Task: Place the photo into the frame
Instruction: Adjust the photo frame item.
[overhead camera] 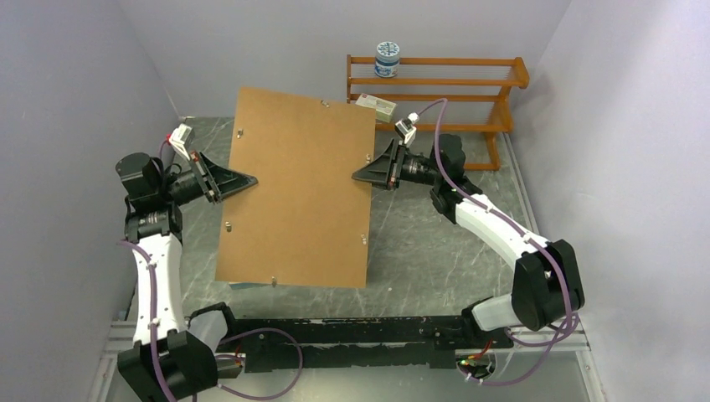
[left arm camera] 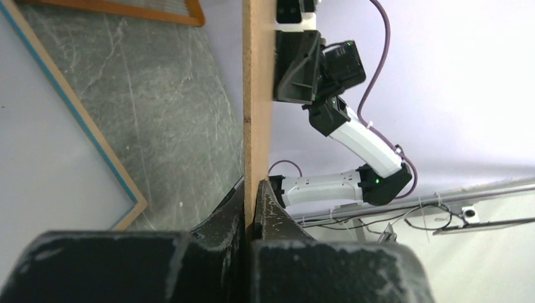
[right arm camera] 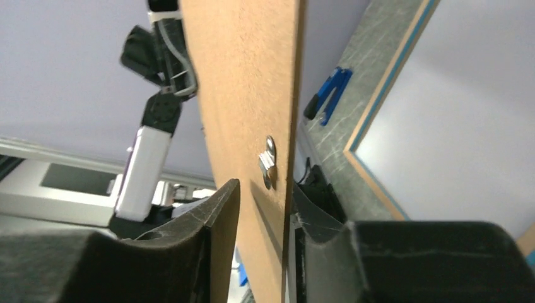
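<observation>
Over the grey counter (overhead camera: 435, 251), holding up a big brown backing board (overhead camera: 297, 193), tilted. Below it, flat on the counter, the frame (left arm camera: 93, 132), wood rim and blue edge showing, pale inside. Pinching the board's left edge with the left claw (overhead camera: 243, 180), its right edge loose in the opening right claw (overhead camera: 364, 176). Small metal clip (right arm camera: 269, 163) on the board, just beside the right claw.
</observation>
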Controlling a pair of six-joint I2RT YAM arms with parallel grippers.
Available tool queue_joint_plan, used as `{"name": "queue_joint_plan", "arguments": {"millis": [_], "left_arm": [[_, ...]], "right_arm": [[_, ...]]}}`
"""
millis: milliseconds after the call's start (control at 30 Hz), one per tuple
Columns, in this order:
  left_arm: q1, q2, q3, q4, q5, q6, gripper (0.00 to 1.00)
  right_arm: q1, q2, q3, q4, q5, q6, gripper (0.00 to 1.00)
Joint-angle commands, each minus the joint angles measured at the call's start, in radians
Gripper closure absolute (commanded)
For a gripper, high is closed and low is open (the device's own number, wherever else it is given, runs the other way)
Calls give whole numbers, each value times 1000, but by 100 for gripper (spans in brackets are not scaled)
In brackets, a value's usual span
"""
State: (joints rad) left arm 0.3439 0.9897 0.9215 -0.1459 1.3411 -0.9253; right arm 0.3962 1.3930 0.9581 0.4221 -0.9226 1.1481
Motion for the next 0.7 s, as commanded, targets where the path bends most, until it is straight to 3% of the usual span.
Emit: {"name": "queue_joint_plan", "arguments": {"millis": [0,100,300,433,533,667], "left_arm": [[-11,-62,-6,154,-20,-97,98],[-11,-71,-2,214,-69,-176,98],[-9,-70,49,166,-142,-191,97],[4,-72,105,39,-171,-115,97],[17,-80,128,34,-138,-101,97],[27,-93,208,-157,-176,21,97]], "right_arm": [[-16,-83,33,24,103,-92,63],[-21,-142,40,-127,198,-189,57],[-23,-257,58,-372,415,-359,32],[-23,-314,54,-418,463,-405,31],[-22,-344,45,-419,471,-416,31],[-22,-362,52,-439,491,-432,31]]}}
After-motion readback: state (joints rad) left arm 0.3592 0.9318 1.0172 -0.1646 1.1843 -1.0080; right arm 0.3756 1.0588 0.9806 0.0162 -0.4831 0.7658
